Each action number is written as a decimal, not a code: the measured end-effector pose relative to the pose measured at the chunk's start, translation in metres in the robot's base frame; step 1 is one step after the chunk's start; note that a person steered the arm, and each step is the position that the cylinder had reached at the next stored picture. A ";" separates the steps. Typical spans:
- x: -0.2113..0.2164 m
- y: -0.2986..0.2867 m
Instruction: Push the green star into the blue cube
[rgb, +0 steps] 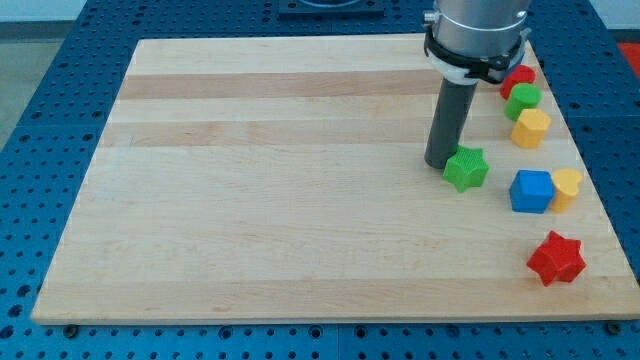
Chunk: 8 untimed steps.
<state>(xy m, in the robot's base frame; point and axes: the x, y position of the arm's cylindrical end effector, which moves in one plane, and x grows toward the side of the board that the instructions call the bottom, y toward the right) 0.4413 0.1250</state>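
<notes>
- The step in hand looks like the push itself, just begun: my tip (440, 163) stands against the upper-left side of the green star (466, 168), touching it or very nearly so; the exact contact is too fine to tell.
- There is no claw on this arm, so nothing opens, closes or grips; the rod merely leans on the star from outside and has hold of nothing.
- The green star lies on the wooden surface (280, 200) toward the view's right, near the blue cube (531, 191) but apart from it, with a strip of bare wood between the 2.
- The blue cube sits to the view's right of the star and a little lower, with a yellow block (567, 188) touching or just beside its far side.
- Next move, as I judge it: drive the tip toward the view's right and slightly downward, keeping it behind the star's middle so the star slides straight and does not spin off one of its points.
- The star is bright green, small and lobed, lying flat, its points making an uneven face to push on.
- Well clear of that line are a red star (556, 258) at lower right and, above, 3 blocks along the edge: a red block (519, 76), a green block (523, 99) and another yellow block (531, 127).
</notes>
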 end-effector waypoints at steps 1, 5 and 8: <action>0.006 0.000; 0.031 0.000; 0.054 0.000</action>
<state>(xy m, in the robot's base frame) 0.4955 0.1249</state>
